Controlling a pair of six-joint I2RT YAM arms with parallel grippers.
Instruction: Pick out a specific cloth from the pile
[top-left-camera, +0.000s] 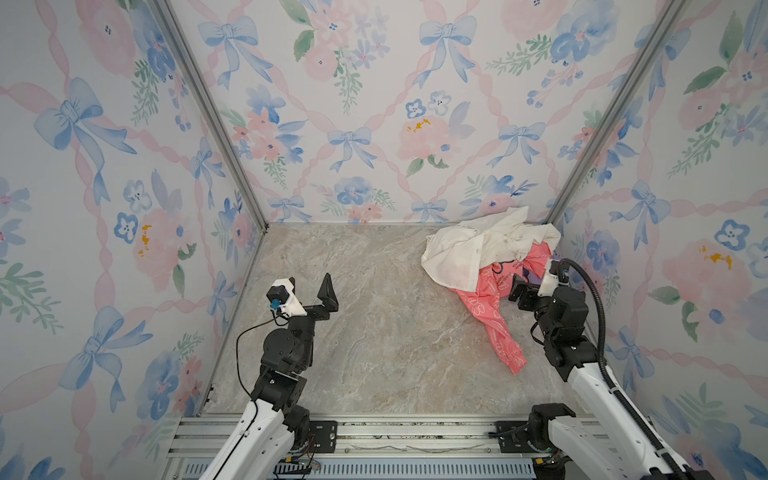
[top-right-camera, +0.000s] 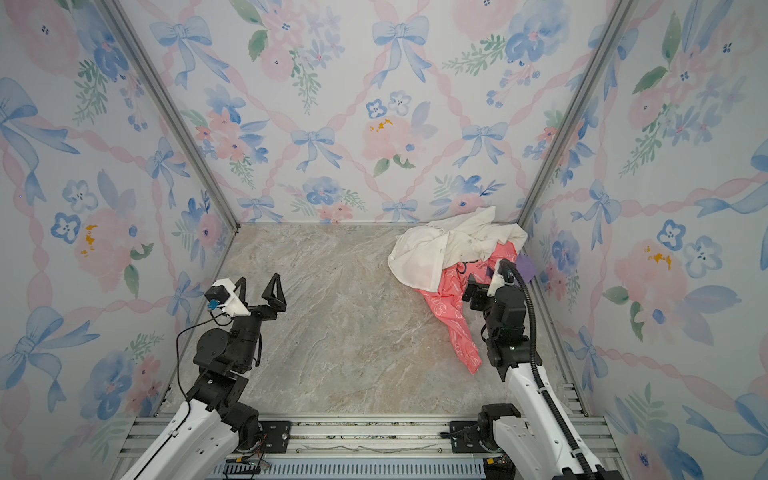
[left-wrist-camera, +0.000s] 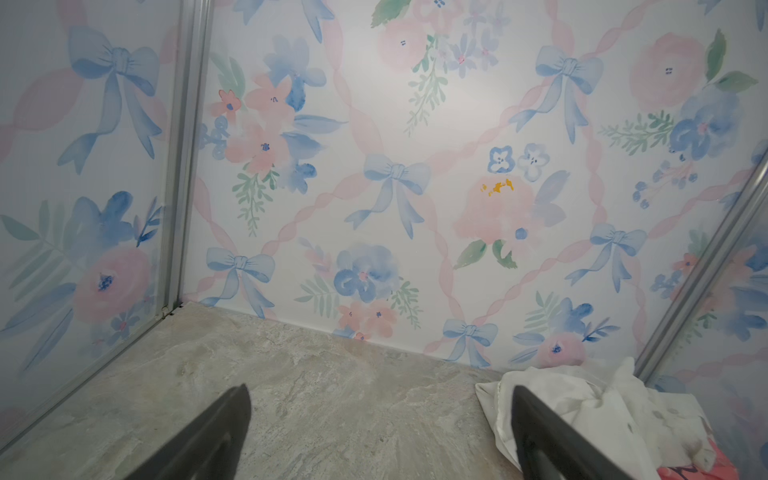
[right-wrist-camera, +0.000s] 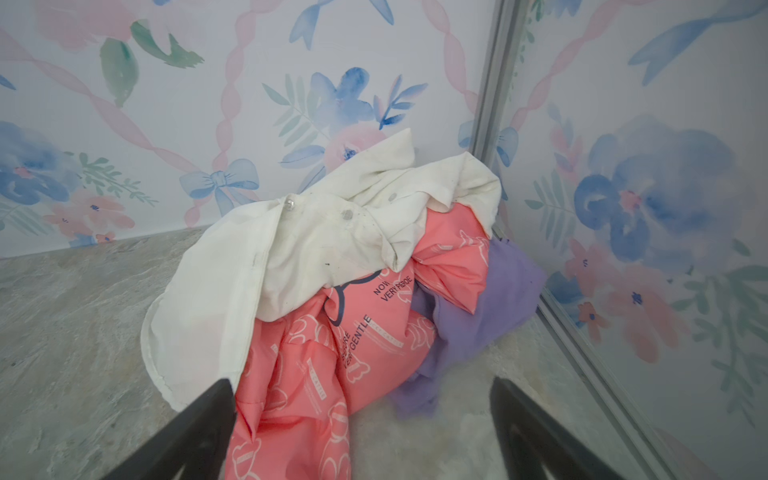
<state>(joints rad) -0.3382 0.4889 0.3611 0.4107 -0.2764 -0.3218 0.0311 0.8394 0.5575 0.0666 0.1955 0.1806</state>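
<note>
The left gripper (top-right-camera: 257, 291) hung over the bare marble table (top-right-camera: 353, 332), its jaws spread wide and empty. Well to its right, in the back corner, lay the pile (top-left-camera: 490, 249): a cream-white shirt (right-wrist-camera: 316, 237) on top of a coral-pink garment (right-wrist-camera: 316, 374). The cloth (right-wrist-camera: 490, 307), purple, lay partly under the pink one, close to the right wall (right-wrist-camera: 665, 208). The right gripper (right-wrist-camera: 359, 390) was near it, jaws also spread, holding nothing.

Bright, even, soft light; faint shadows; wide-angle edge bending; near jaws blurred.
</note>
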